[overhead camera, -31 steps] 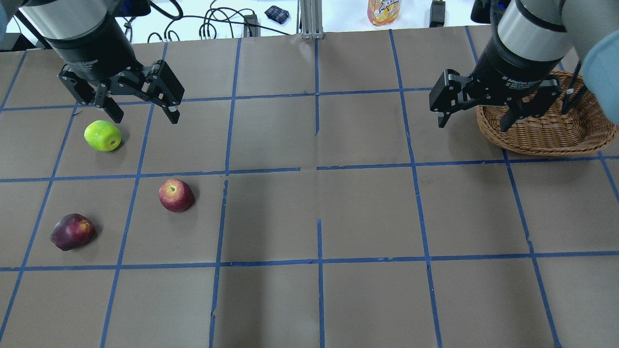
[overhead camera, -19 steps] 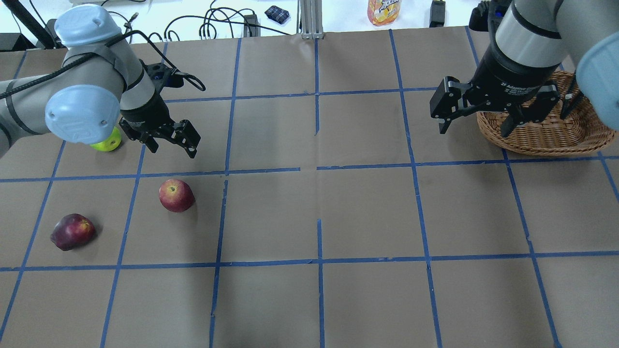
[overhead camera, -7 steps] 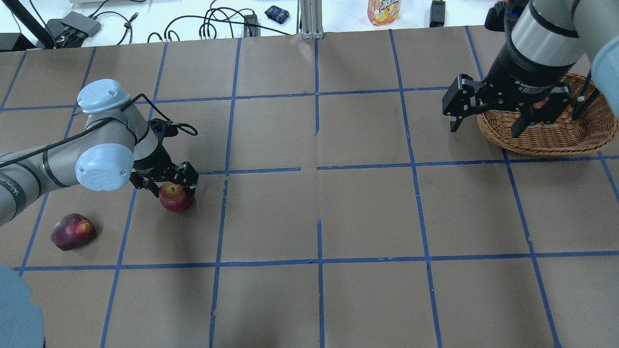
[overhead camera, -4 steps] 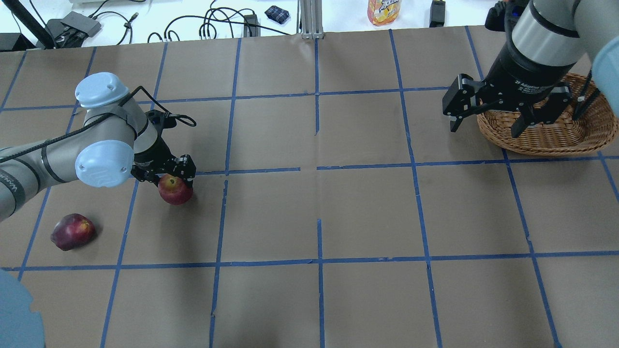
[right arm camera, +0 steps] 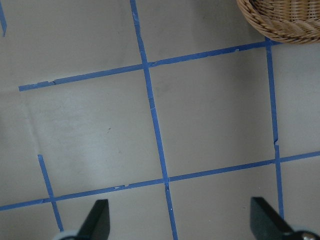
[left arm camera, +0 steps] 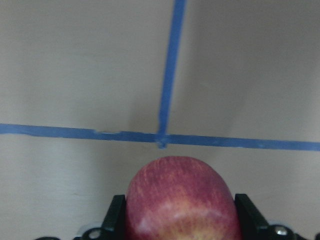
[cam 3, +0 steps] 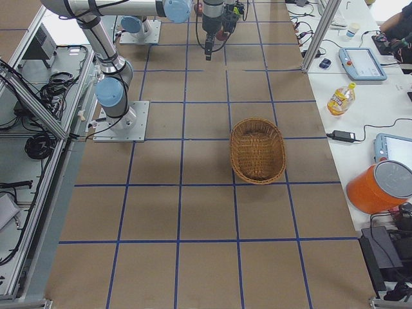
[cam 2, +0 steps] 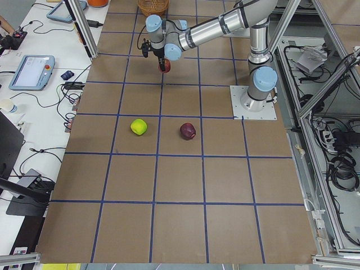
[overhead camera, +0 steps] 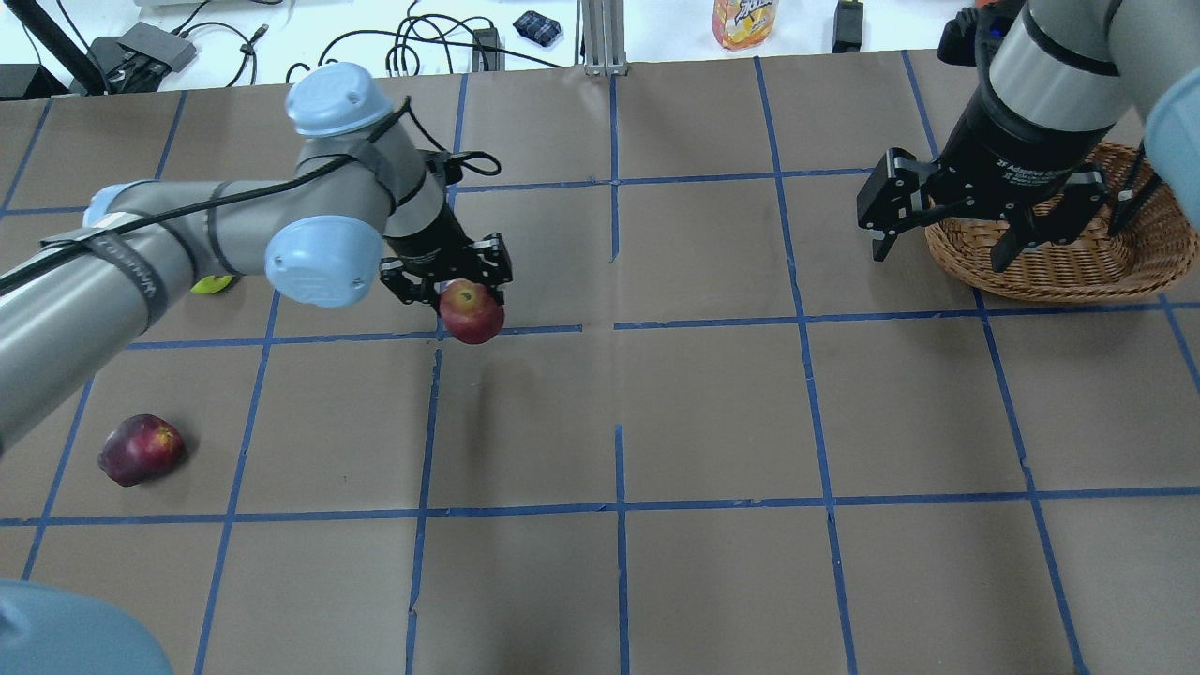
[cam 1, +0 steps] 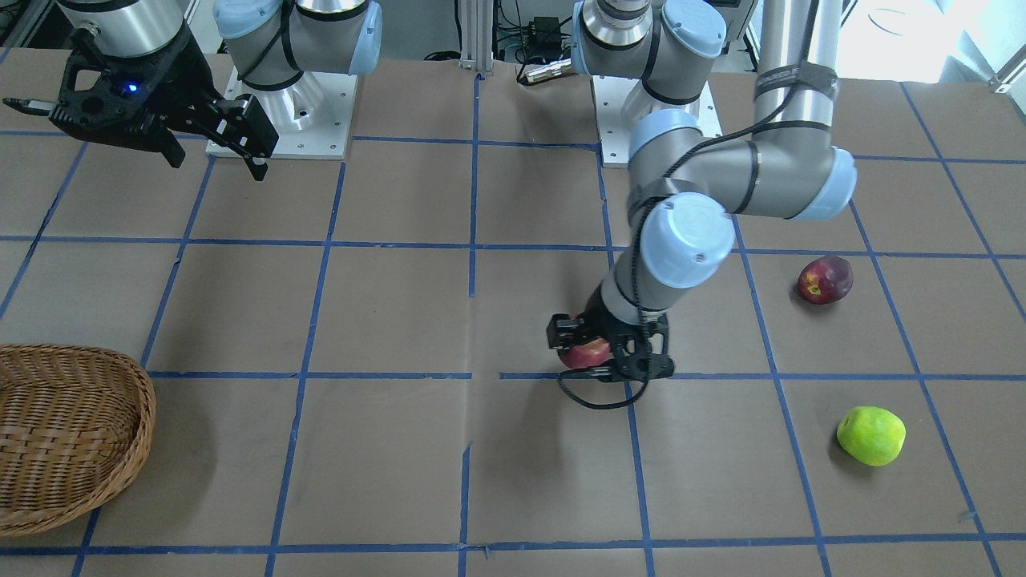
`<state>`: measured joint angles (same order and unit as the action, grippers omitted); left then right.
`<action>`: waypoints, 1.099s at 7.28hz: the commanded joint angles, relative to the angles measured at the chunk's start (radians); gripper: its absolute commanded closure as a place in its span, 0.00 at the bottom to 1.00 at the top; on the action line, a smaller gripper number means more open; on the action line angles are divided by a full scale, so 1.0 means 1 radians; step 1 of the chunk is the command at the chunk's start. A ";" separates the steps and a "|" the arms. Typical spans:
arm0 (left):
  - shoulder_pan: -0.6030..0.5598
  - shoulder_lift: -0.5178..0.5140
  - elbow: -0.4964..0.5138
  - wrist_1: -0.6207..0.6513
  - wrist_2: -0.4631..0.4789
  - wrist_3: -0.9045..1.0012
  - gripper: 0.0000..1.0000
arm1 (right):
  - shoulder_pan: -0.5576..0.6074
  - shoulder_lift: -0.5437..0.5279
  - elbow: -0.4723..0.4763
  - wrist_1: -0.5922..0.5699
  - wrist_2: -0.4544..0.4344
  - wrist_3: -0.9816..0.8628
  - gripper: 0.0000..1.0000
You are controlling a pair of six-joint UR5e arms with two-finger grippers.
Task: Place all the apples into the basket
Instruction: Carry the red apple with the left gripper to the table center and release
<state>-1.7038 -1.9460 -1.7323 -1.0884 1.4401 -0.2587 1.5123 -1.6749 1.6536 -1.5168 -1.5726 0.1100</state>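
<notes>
My left gripper (overhead camera: 457,292) is shut on a red apple (overhead camera: 472,314) and holds it above the table, left of centre; the apple also shows in the left wrist view (left arm camera: 180,200) and the front view (cam 1: 585,353). A purplish apple (overhead camera: 141,450) lies at the near left. The yellow-green apple (cam 1: 870,435) lies at the far left, mostly hidden behind my left arm in the overhead view. The wicker basket (overhead camera: 1059,281) stands at the far right. My right gripper (overhead camera: 941,255) is open and empty, hovering by the basket's left rim.
A drink bottle (overhead camera: 743,21) and cables lie beyond the table's far edge. An orange container (cam 3: 380,187) and tablets sit on the side bench. Blue tape lines grid the brown table (overhead camera: 712,412).
My left gripper came down over the red apple, shut on it, lifted it, and has carried it right toward the table's middle. The right gripper has stayed by the basket.
</notes>
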 commanded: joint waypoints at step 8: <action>0.072 -0.003 0.114 -0.079 -0.054 0.160 0.00 | 0.025 0.173 -0.011 -0.148 0.029 0.034 0.00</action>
<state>-1.7645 -2.0226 -1.6259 -1.0389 1.3700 -0.2861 1.5230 -1.5388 1.6447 -1.5986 -1.5620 0.1287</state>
